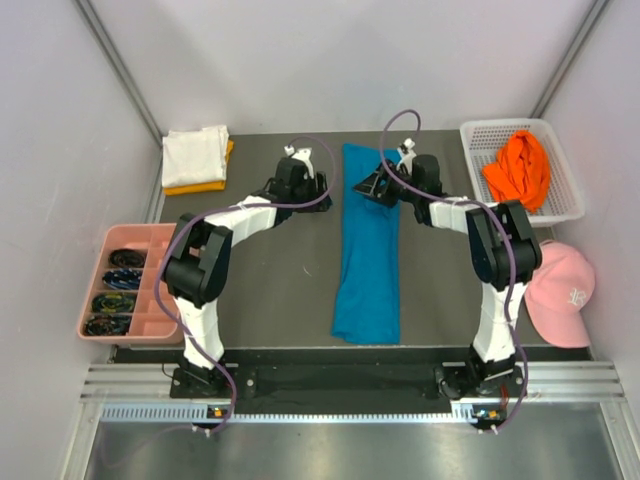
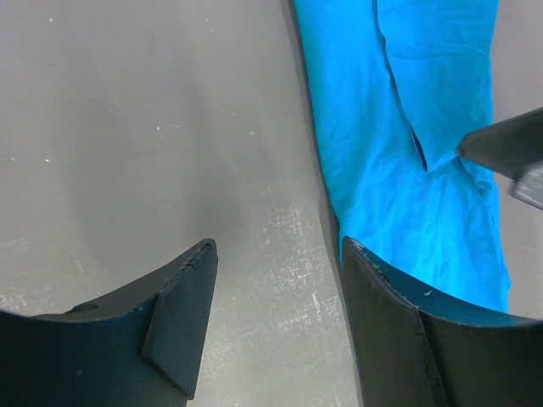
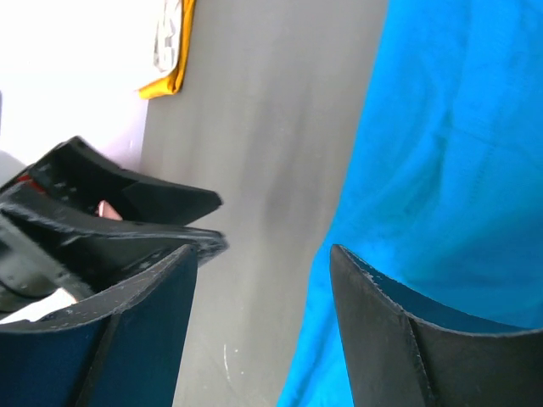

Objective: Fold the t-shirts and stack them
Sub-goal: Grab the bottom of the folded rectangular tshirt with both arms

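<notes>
While the teal-blue t-shirt (image 1: 367, 245) lies flat as a long narrow strip down the middle of the grey tabletop (image 1: 280, 280), running from the far side toward the arm bases, the right arm reaches over its far end and the left just beside it, and the two come close together there. In the left wrist view the left end effector (image 2: 278, 254) has its jaws spread wide with nothing between them. Bare tabletop shows in the gap, and its right finger (image 2: 416, 331) overlaps the left edge of the cloth, though whether it touches cannot be told. A soft fold line runs along the cloth just beyond it. The right end effector (image 3: 265, 259) is likewise spread wide and empty. In its own view the shirt's edge meets bare tabletop in the gap between its fingers, its right-hand finger (image 3: 407, 339) sits over the blue cloth, and the dark tips of the other end effector show just beside its left-hand finger. At the far left corner a folded white t-shirt (image 1: 195, 153) rests on top of a yellow-orange t-shirt (image 1: 205, 185). At the far right a bright orange t-shirt (image 1: 517, 170) sits crumpled in a white basket (image 1: 565, 205). A pink cap (image 1: 560, 285) lies at the right side, and a pink tray (image 1: 155, 300) holding coiled cables sits at the left edge.
</notes>
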Motion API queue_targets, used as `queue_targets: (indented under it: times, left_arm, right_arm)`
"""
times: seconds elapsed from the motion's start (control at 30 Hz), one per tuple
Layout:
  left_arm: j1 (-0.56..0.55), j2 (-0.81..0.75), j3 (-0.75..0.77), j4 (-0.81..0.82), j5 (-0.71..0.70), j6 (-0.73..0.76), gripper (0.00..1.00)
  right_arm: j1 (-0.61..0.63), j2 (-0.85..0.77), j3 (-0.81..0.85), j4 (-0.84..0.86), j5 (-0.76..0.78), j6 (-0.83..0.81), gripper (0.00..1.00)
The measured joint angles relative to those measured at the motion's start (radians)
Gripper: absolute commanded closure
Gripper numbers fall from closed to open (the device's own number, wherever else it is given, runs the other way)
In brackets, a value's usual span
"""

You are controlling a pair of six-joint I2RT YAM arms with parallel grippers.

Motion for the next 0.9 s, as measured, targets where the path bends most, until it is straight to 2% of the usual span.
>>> queue_targets:
  times: [0.47,0.9]
  left_arm:
    - [0.017,-0.008,-0.02,0.0,0.0,-0.002,0.35]
    - [0.022,-0.054,-0.067,0.0,0.007,-0.019,0.34]
  right_arm:
    - [-0.023,0.1,-0.061,0.064,-0.004,0.066,0.36]
    - [-0.023,0.063,-0.083,0.028,-0.002,0.061,0.35]
